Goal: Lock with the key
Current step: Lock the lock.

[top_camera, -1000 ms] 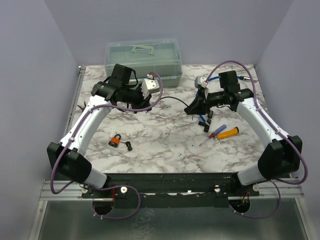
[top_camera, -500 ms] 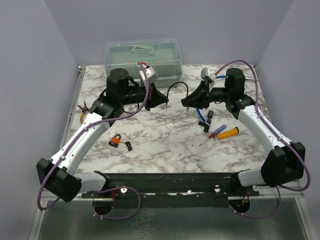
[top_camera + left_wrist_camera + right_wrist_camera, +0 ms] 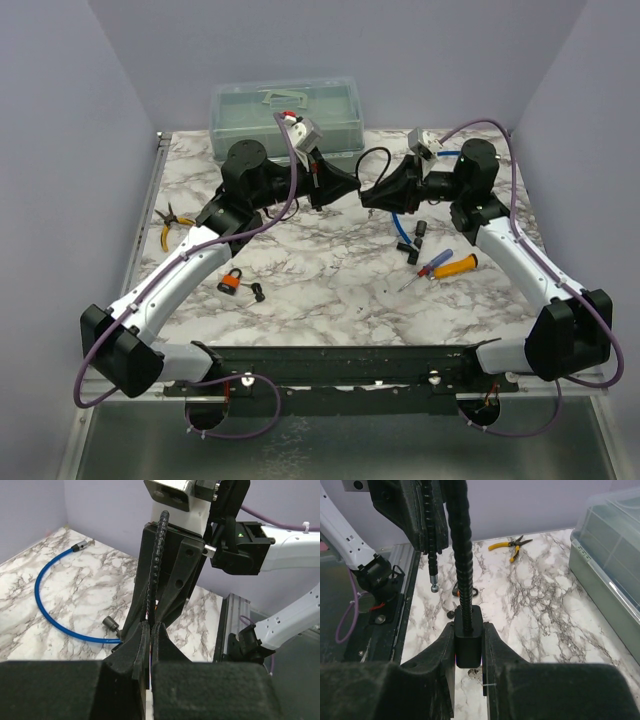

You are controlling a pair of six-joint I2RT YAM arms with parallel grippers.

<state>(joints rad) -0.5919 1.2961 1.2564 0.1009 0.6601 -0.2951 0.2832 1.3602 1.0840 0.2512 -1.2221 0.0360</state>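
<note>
Left pincer (image 3: 151,628) opposite right pincer (image 3: 469,632), cable (image 3: 460,555) between

Bare tabletop (image 3: 340,290) between padlock (image 3: 231,282) and screwdrivers (image 3: 445,266) — room to pass. Rear closed off by lidded box (image 3: 287,118); centre barred by left pincer (image 3: 350,186) and right pincer (image 3: 368,197), tips nearly meeting — cable lock (image 3: 468,645) clamped in the right.

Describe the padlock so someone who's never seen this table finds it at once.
Start at the marble table and go to its near-left part, just right of the white left arm. The padlock lies flat there next to a small black piece. Its orange body sets it apart: the pliers farther left are yellow-handled, and the orange-handled screwdriver is on the right side.
</note>
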